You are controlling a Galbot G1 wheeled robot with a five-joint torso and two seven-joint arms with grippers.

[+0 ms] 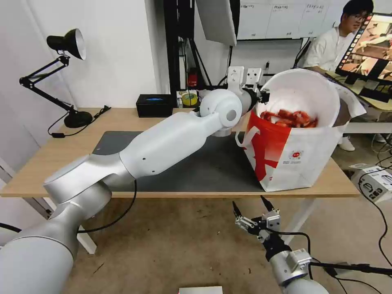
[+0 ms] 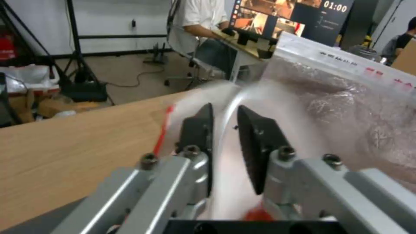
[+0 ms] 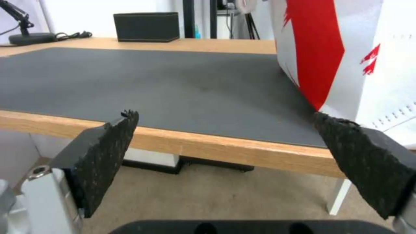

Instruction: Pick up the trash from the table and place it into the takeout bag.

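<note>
1. Clearly, the left tool (image 1: 264, 96) sits at upper centre of the head view, nearly closed on the rim of the white round bowl (image 1: 302, 96), opening there so the bowl can drop.
2. That bowl stands tilted over the takeout bag (image 1: 292, 157), red shells (image 1: 290, 117) sliding toward the bag's mouth.
3. On the tabletop (image 1: 53, 155), the bag stands at the right end, beside the dark mat (image 3: 164, 84), where the arm can reach it.
4. Low in the frame, the right tool (image 1: 250, 208) waits below the tabletop edge, spread wide and holding nothing.
</note>
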